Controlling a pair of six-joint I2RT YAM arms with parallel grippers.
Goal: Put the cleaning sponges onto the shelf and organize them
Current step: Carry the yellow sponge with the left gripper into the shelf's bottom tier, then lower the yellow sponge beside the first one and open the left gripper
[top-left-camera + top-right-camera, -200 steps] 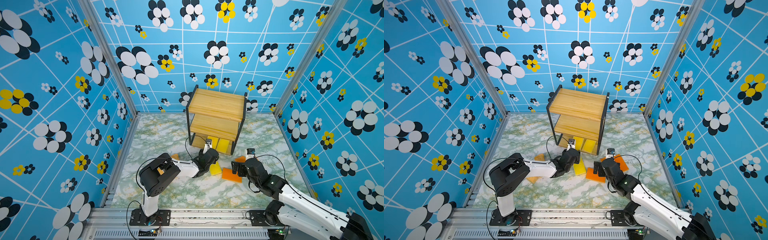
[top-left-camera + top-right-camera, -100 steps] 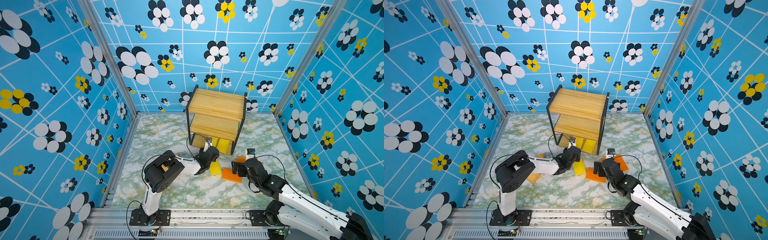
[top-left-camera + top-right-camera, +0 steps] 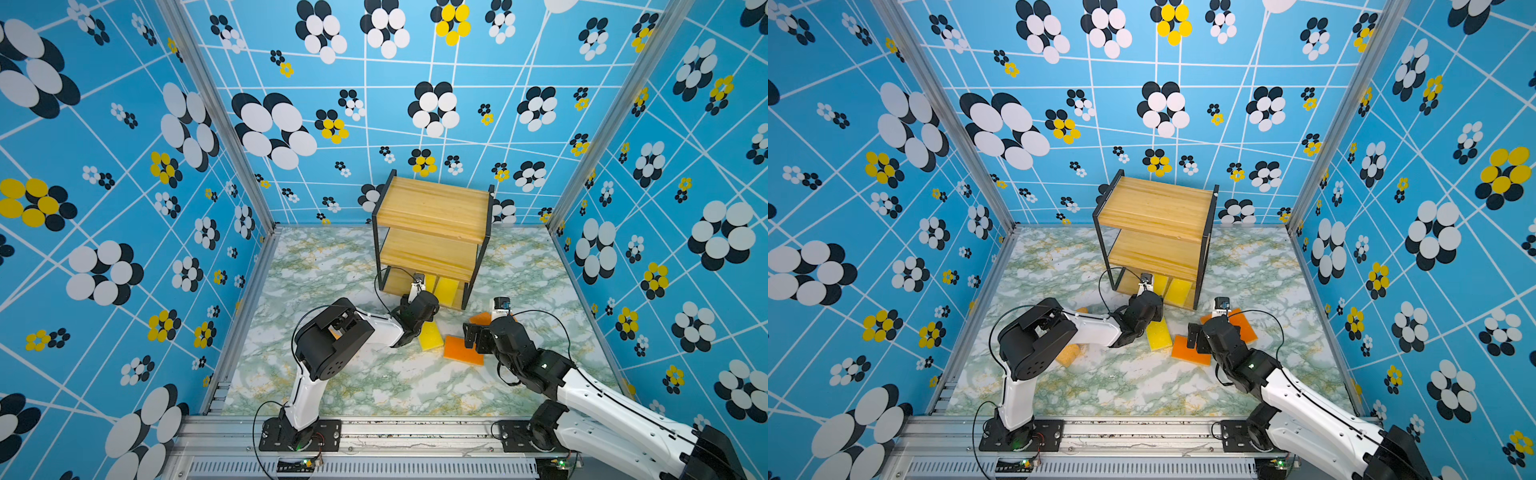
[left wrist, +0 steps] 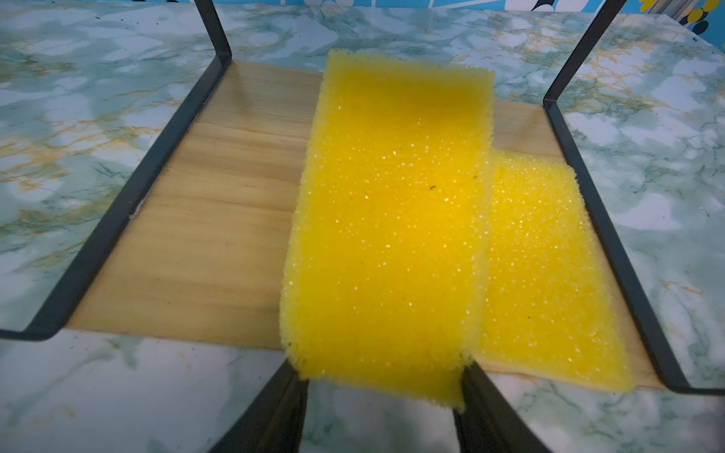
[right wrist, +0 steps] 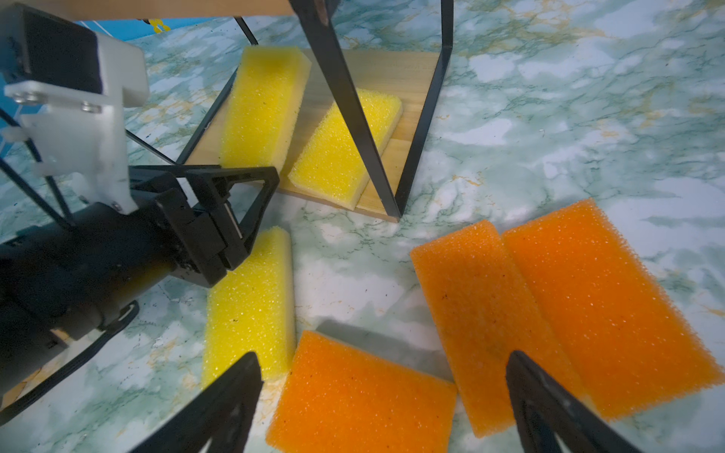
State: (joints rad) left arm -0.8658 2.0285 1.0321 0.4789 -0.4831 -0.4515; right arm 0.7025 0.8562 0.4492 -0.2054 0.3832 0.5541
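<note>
Motion over the last second belongs to the left arm alone. Its elbow has swung in toward the shelf (image 3: 432, 208), and the left gripper (image 4: 379, 366) has pushed further in under the middle tier. The right arm has not stirred.

The left gripper is clamped on the near end of the held yellow sponge (image 4: 388, 219), which juts out ahead of the jaws over the bottom board (image 4: 219, 219). Whether its far end touches the wood I cannot tell. Just to that gripper's right, the placed yellow sponge (image 4: 545, 274) lies flat on the same board, with bare wood free on the gripper's other side. I judge the second sponge to be nearly at its slot, with lowering and letting go as the step left. Six sponges would then remain off the shelf.

The left wrist view alone shows the grip itself and how closely the two yellow pieces sit. The right wrist view adds the loose yellow sponge (image 5: 251, 306) on the table (image 3: 1142, 386), directly beneath the left gripper's body. It also shows three orange sponges (image 5: 482, 313) lying just below and ahead of the right gripper (image 5: 382, 355), whose jaws stand wide apart with nothing between them. Only a top view shows the two tan sponges (image 3: 1069, 354), behind the left gripper and partly under that arm.
</note>
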